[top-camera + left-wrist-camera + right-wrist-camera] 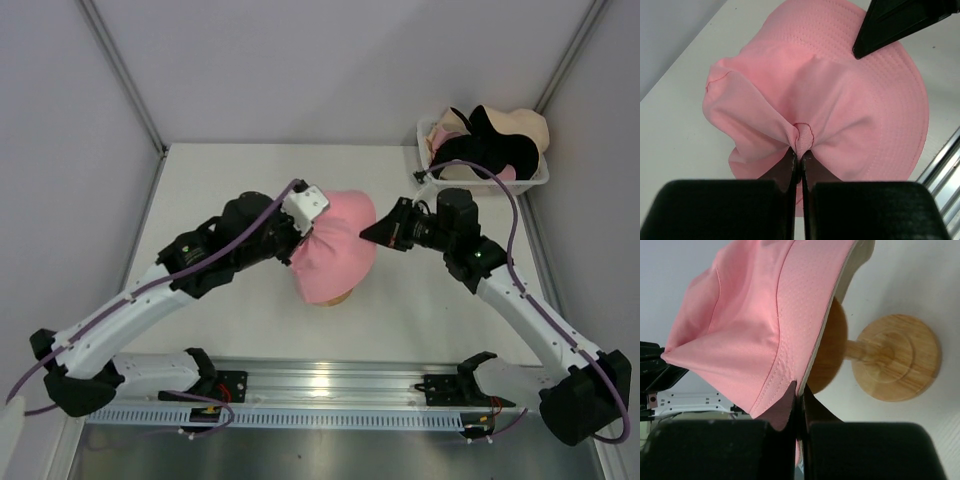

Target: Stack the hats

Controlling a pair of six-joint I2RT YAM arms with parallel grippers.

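Observation:
A pink hat [335, 245] hangs over the wooden stand [895, 357] at mid-table, held from both sides. My left gripper [298, 232] is shut on a bunched fold of its crown [801, 137]. My right gripper [368, 233] is shut on the stitched brim edge [790, 372], lifting it off the stand's rounded top [832, 347]. The other hats, a black one [480, 150] and pale peach and cream ones [515, 125], lie piled in the white basket [538, 182] at the back right.
The stand's round wooden base [896, 359] rests on the white table [220, 190]. An aluminium rail [320, 382] runs along the near edge between the arm bases. Grey walls close in the left, back and right.

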